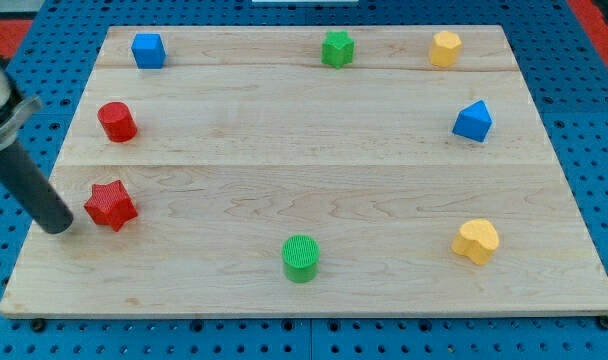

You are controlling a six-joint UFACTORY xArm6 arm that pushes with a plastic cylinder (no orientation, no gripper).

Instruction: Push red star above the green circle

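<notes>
Pincer-wise, I am running none: only a dark rod, so nothing is opening, closing or clamping. Its end, my tip (60, 226), is sitting just left of the red star (110, 204), near touching though I cannot tell contact. That star is lying at the view's left, well apart from the green circle (300, 257) at the bottom middle. Pushing rightward off-centre, I am risking the star's points spinning it off my tip, drifting low and knocking the circle. 1 red cylinder (116, 121) is standing clear above.

Wooden board (314, 150) carries eight scattered coloured blocks.
</notes>
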